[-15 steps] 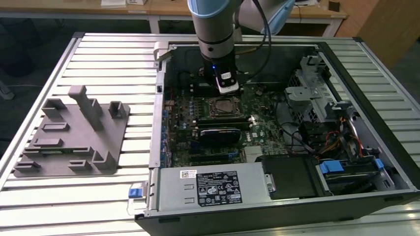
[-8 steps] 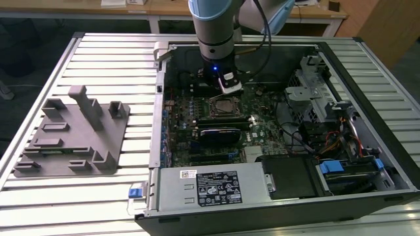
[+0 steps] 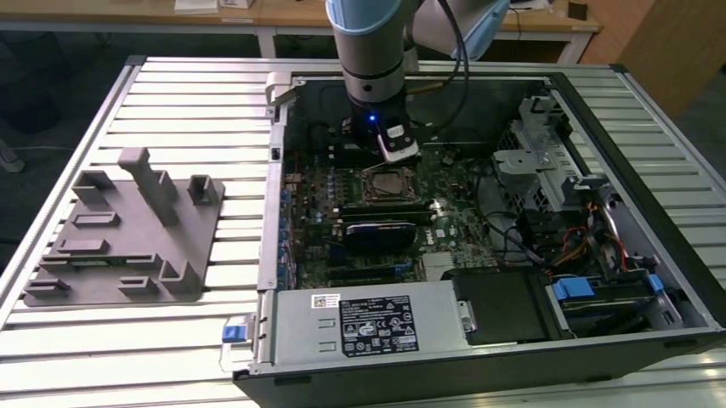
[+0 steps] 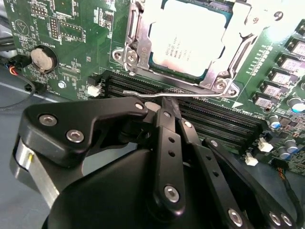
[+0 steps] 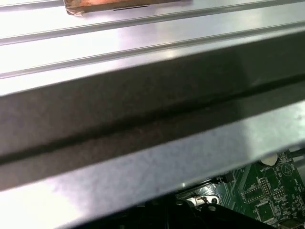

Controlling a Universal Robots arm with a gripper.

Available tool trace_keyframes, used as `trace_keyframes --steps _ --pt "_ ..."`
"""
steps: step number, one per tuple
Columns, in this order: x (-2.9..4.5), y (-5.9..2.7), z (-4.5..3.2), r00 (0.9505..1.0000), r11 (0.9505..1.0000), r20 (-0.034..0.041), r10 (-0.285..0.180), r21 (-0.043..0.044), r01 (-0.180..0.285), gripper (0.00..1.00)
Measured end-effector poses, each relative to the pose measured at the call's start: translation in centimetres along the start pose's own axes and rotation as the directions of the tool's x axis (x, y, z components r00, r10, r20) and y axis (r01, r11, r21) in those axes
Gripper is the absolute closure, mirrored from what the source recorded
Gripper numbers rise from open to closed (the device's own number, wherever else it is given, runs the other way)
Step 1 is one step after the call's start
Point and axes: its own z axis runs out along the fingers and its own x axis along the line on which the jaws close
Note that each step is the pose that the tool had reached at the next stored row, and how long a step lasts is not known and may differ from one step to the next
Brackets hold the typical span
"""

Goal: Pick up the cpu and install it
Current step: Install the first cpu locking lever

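The cpu [image 4: 187, 40], a shiny silver square chip, lies flat in the motherboard socket with the metal load frame [image 4: 131, 45] around it. In the exterior view the cpu [image 3: 386, 180] shows in the middle of the board inside the open computer case. My gripper [image 4: 164, 101] is shut, its black fingers [image 4: 167, 138] pressed together with nothing between them. The fingertips sit right at the thin metal socket lever [image 4: 143, 93], beside the socket's edge. Seen from outside, the gripper [image 3: 399, 155] hangs just behind the socket.
A grey fixture tray [image 3: 119, 234] stands on the slatted table at the exterior view's left. The case walls [image 5: 143, 119], power supply [image 3: 363, 327], drive cage [image 3: 545, 161] and cables [image 3: 567, 246] ring the board. Memory slots [image 4: 214, 119] and a coin battery [image 4: 43, 58] lie near the socket.
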Motion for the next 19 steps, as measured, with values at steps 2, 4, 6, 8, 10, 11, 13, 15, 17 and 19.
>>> trace_keyframes --steps 2,4,6,8,10,11,13,15,17,19 --pt "-0.03 0.06 -0.23 1.0000 1.0000 0.0000 0.000 -0.0001 0.000 0.89" --pt "-0.08 0.15 -0.58 1.0000 1.0000 0.0001 0.000 -0.0002 0.000 0.89" --pt "-0.13 0.23 -0.95 1.0000 1.0000 0.0001 0.000 -0.0001 0.000 0.89" --pt "-0.17 0.32 -1.28 1.0000 1.0000 0.0001 0.000 -0.0002 0.000 0.89" --pt "-0.21 0.38 -1.54 1.0000 1.0000 0.0001 0.000 -0.0003 0.000 0.89" --pt "-0.23 0.41 -1.66 1.0000 1.0000 0.0000 0.000 -0.0004 0.000 0.89" --pt "-0.25 0.46 -1.88 1.0000 1.0000 -0.0001 0.000 -0.0007 0.000 0.89" --pt "-0.27 0.49 -2.01 1.0000 1.0000 -0.0003 0.000 -0.0014 0.000 0.89" --pt "-0.28 0.50 -2.07 1.0000 1.0000 -0.0008 0.001 -0.0037 -0.001 0.89" --pt "-0.29 0.52 -2.14 1.0000 1.0000 -0.0021 0.002 -0.0086 -0.002 0.89"
